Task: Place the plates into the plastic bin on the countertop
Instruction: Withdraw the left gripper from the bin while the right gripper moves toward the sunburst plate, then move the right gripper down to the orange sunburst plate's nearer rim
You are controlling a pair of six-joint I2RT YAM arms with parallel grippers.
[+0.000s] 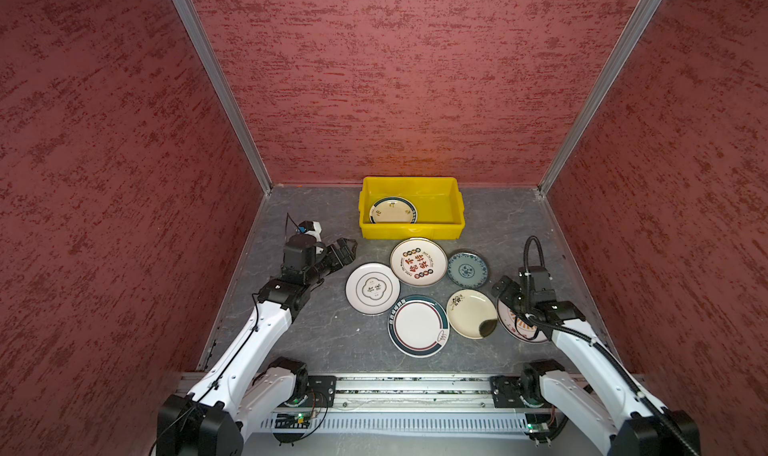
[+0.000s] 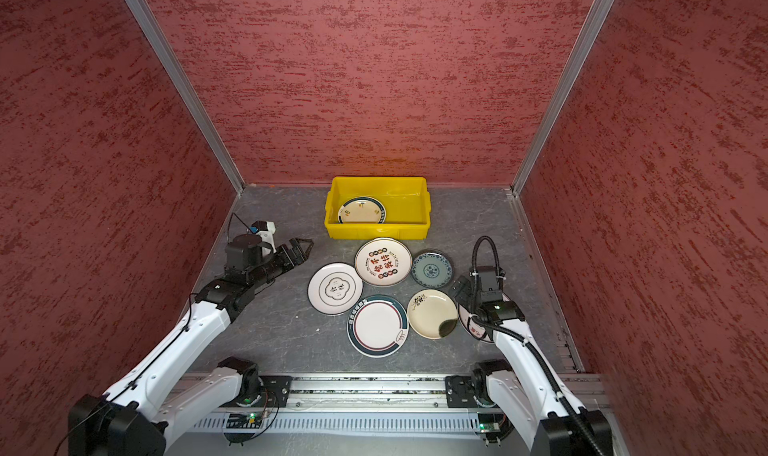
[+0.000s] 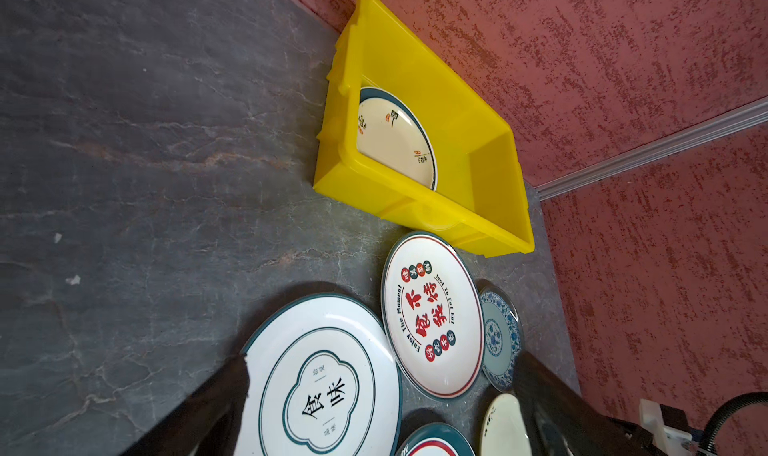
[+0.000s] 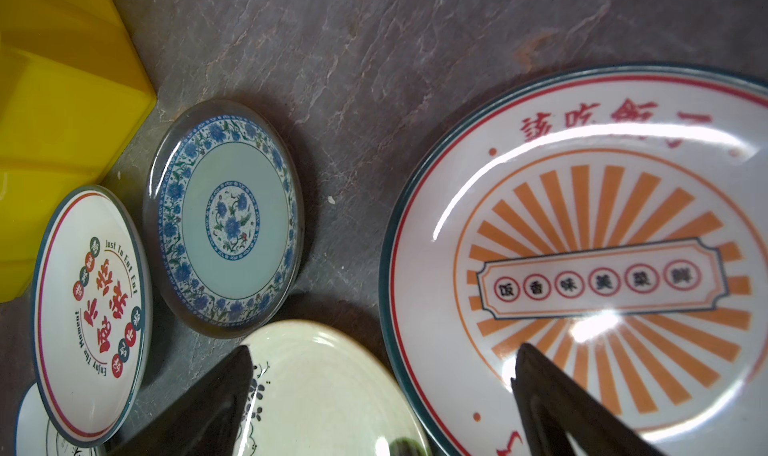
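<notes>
1. The left gripper [image 1: 349,250] hovered with its fingers spread and empty, the white plate [image 1: 372,287] just to its right on the worktop [image 1: 324,329].
2. The yellow bin [image 1: 411,180], far centre, held one plate [image 1: 392,210].
3. The right gripper [image 1: 500,289], fingers spread, straddled the left rim of the sunburst plate [image 4: 602,246].

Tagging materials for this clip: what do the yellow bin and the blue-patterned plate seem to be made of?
The yellow bin: likely moulded plastic, smooth and glossy, with ribbed walls and a rolled rim. The blue-patterned plate: glazed ceramic or melamine, cannot tell which; glossy, with bright reflections along its rim.
</notes>
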